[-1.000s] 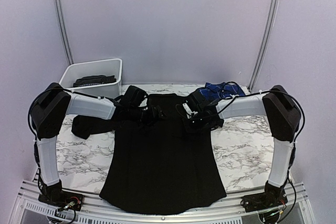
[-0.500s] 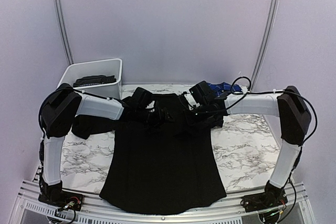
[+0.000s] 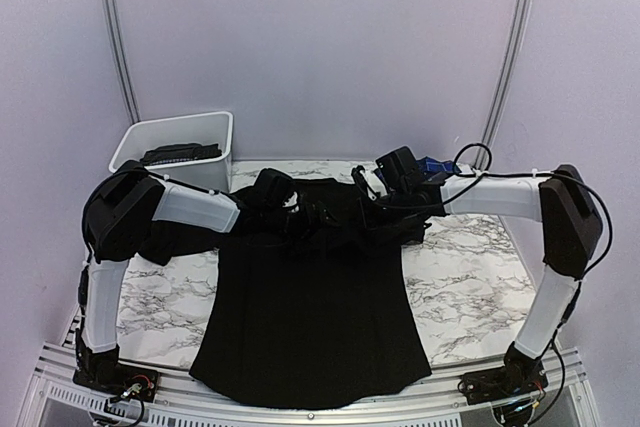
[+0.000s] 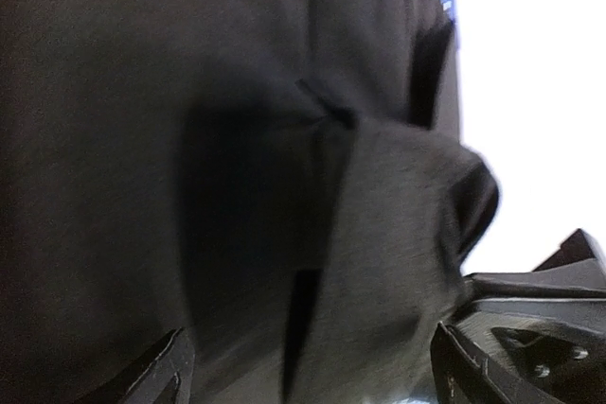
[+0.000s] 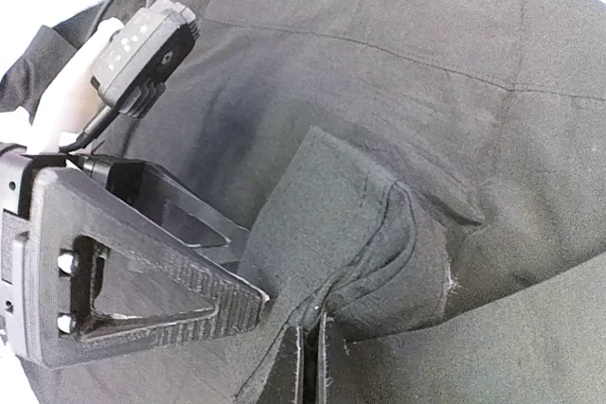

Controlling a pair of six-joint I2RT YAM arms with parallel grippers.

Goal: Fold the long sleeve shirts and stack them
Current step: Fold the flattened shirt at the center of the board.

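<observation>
At twelve o'clock on the black shirt (image 3: 310, 297), the right end effector (image 5: 311, 371) is pinching a cloth fold while the left end effector (image 4: 312, 371) is gaping wide at its nine o'clock.

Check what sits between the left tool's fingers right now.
A folded flap of the black shirt lies between the left tool's wide-open fingers, not clamped; the left wrist view shows it.

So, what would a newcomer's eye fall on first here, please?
A large black shirt lies spread across the marble table, hem at the near edge. Over its collar end the right gripper is shut on a fold of cloth, the left gripper open beside it. A white bin stands far left; a blue shirt peeks from behind the right arm.
</observation>
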